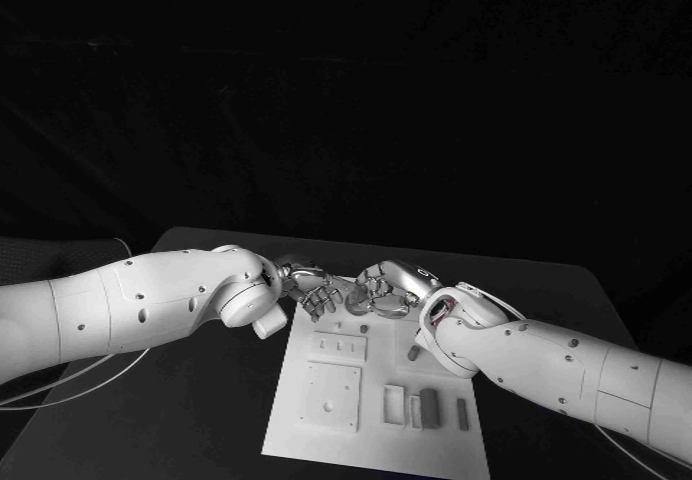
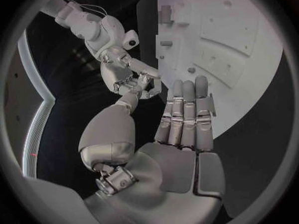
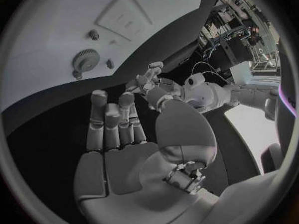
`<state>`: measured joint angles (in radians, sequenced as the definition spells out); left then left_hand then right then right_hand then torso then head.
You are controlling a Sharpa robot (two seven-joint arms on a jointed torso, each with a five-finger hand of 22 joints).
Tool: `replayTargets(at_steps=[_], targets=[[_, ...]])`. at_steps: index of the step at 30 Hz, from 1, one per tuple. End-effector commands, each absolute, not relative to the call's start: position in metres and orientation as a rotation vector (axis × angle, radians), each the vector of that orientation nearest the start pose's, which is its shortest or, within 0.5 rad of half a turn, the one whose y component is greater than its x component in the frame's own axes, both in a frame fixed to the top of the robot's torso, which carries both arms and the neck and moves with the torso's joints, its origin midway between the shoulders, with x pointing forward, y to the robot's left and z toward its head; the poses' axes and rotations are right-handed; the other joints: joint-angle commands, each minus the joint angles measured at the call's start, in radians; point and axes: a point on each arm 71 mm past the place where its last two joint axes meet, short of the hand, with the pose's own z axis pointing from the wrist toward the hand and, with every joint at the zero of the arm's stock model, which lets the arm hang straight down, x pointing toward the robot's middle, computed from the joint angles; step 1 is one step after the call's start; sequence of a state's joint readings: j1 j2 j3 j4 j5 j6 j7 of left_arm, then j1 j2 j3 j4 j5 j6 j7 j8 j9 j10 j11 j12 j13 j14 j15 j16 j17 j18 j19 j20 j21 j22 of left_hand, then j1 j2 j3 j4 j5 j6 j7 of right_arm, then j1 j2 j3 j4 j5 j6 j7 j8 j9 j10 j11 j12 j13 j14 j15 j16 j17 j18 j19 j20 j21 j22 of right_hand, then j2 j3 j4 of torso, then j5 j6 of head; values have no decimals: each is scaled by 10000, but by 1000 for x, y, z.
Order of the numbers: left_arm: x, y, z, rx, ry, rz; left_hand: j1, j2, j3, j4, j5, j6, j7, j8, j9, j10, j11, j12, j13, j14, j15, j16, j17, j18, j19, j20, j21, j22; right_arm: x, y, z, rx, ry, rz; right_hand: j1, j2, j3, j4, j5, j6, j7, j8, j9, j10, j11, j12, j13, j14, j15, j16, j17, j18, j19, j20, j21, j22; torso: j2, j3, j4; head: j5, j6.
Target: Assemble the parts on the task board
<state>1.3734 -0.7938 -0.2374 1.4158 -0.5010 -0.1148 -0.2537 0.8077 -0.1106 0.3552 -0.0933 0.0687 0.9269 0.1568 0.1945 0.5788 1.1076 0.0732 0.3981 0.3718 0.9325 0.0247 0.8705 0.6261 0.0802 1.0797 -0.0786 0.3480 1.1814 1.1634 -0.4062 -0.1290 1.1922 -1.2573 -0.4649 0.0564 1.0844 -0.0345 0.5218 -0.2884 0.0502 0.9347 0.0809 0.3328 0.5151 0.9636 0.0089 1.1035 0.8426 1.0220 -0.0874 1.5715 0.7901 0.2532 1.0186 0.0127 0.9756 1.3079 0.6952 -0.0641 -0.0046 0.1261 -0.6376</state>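
In the head view the left hand [image 1: 306, 289] and the right hand [image 1: 382, 287] meet fingertip to fingertip over the far edge of the task board [image 1: 325, 420]; several parts [image 1: 428, 405] lie near its front edge. In the left wrist view the left hand [image 2: 181, 134] is open with straight fingers, holding nothing; whether the right hand [image 2: 127, 79] pinches something there, I cannot tell. In the right wrist view the right hand [image 3: 124, 144] is only partly open, near a gear-shaped part [image 3: 85, 60], so I judge that each hand should first draw apart, then close on one part squarely.

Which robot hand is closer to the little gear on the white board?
Right. The right hand reaches toward the board's far edge, where the gear sits. The left hand is further off, meeting its fingertips.

The white board [image 1: 378, 412] lay flat, its far end under both hands [image 1: 346, 288]; grey parts [image 1: 428, 405] stood at its near end.
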Motion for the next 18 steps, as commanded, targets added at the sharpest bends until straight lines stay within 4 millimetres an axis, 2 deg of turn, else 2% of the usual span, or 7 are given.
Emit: replayTargets(at_steps=[1,7,12,18], targets=[[503,218,-206,-6975,21587,-8440,97,79,-32,-91,37,33,-16,70,-23,-50,-19,39,10,-1,-63,19,21,272,8,-12,-14,25,502,-58,-232,-1243,16068,9508,-7,-25,71,-10,17,437,342,60,8,70,-19,-7,-14,30,-70,18,-15,86,71,-26,32,58,-7,5,3,5,-6],[503,216,-206,-6939,21608,-8472,257,225,-105,-252,94,30,-12,86,-65,-57,-16,46,9,0,-60,11,45,263,12,-8,-28,65,501,-56,-232,-1253,16043,9543,-7,-27,73,-9,16,438,342,58,9,71,-19,-7,-15,32,-71,18,-15,86,72,-28,32,58,-7,10,0,-13,-20],[503,214,-206,-6886,21665,-8516,560,441,-155,-575,171,52,-14,126,-130,-45,-16,58,2,20,-59,-3,79,247,40,-7,-50,126,501,-55,-232,-1262,16072,9540,-6,-27,77,-8,17,441,341,58,10,73,-19,-8,-16,33,-71,17,-15,86,74,-29,32,58,-7,11,2,-15,-30],[503,213,-206,-6836,21676,-8579,879,416,138,-656,98,107,-31,178,-199,-6,-25,67,-15,55,-63,-24,104,228,91,-11,-75,174,502,-55,-232,-1268,16093,9533,-5,-27,81,-8,16,443,340,57,12,75,-20,-8,-16,34,-72,17,-15,86,75,-31,32,58,-8,7,1,-19,-34]])
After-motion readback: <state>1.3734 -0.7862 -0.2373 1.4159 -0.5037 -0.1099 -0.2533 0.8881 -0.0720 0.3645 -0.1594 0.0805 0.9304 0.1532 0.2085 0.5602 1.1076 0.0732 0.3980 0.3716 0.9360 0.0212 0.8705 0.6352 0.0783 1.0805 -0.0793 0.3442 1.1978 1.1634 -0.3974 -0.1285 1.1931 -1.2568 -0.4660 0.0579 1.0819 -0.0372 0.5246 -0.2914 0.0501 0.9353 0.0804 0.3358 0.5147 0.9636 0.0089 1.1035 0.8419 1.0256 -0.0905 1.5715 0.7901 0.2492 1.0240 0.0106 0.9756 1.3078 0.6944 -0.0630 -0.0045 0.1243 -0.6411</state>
